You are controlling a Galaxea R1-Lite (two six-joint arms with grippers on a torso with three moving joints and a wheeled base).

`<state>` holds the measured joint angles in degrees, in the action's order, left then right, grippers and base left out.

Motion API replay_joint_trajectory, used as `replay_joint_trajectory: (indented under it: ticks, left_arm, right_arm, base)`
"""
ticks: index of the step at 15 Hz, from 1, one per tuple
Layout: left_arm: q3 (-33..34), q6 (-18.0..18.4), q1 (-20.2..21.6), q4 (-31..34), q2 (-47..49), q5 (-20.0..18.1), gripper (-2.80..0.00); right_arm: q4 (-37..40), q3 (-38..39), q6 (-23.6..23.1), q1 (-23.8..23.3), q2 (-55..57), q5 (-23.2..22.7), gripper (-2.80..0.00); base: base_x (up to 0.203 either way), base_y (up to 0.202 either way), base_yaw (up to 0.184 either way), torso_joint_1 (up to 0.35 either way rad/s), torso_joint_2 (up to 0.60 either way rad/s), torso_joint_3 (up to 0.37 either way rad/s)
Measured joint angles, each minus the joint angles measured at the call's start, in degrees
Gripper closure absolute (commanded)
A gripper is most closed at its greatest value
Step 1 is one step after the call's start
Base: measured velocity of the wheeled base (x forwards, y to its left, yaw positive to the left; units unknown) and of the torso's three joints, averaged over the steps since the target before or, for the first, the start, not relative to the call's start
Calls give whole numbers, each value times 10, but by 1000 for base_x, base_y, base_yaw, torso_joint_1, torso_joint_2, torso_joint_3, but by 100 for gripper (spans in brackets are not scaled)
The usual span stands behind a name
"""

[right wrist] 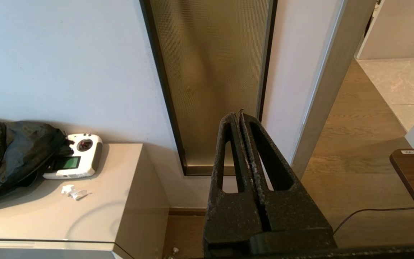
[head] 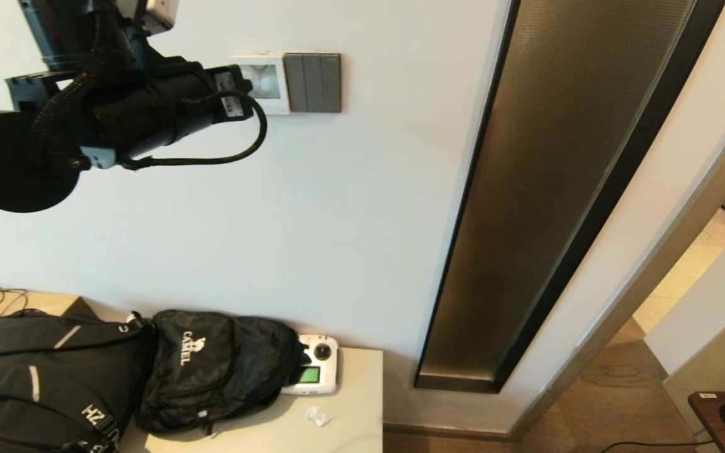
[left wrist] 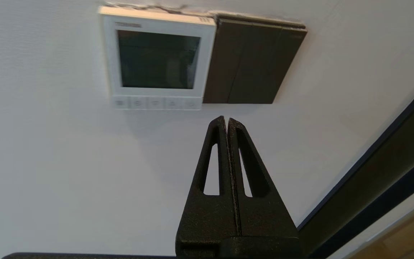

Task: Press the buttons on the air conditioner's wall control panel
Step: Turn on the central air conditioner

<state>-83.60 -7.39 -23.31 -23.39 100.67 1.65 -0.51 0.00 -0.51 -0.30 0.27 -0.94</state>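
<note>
Right tool (right wrist: 241,117): parked low, clenched on nothing, facing the tall framed glass.
Left tool (left wrist: 225,120): clenched, empty, raised short of the wall, just below the air conditioner's wall control panel (left wrist: 157,57).
Buttons (left wrist: 156,103): tiny, stiff, shallow; likely need one light, square tip-press, no gripping.
Panel: screen dark, beside the grey switch plate (left wrist: 252,63).

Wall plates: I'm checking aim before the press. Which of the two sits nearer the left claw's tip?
The dark grey switch plate; the left claw sits just below its lower-left corner, while the white control panel lies further aside.

Cabinet top (head: 356,402) w/ backpacks (head: 211,368), remote (head: 315,372), paper scrap (head: 318,415).
</note>
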Motion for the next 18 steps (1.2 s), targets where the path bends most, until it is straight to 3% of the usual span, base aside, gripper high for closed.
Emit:
replay_joint_trajectory:
  ticks: [6, 18]
  left_arm:
    - [-77, -2, -17, -1, 94, 7, 0]
    - [-148, 1, -8, -32, 174, 30, 0]
  right_arm:
    - [0, 0, 0, 1, 0, 0, 0]
    - [0, 0, 0, 0, 0, 0, 0]
  base:
    - [0, 0, 0, 0, 0, 0]
    - [0, 0, 0, 0, 0, 0]
